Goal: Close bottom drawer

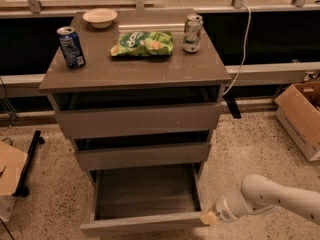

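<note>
My hand is at the near right of the scene, low over the speckled floor, at the end of my white arm, which comes in from the right edge. Its pale tip sits at the right end of the bottom drawer's front panel, touching it or very nearly so. Whether the hand is spread apart or pressed together I cannot tell.

The bottom drawer is pulled well out toward the near side. Its flat front is the nearest part of the bench, and its deep grey box lies exposed behind the panel. Just above and farther back is the middle drawer, with a dark gap over it, and above that the upper drawer, also standing a little out from the frame.

At the far right on the floor is an open cardboard box. On the left, a black stand lies beside a flat piece of cardboard.

On the bench top, a blue can stands upright at the left. A green chip bag lies in the middle, and a green and white can stands just to its right. A pale bowl sits farthest back, toward the left. A white cable hangs down behind the right side.
</note>
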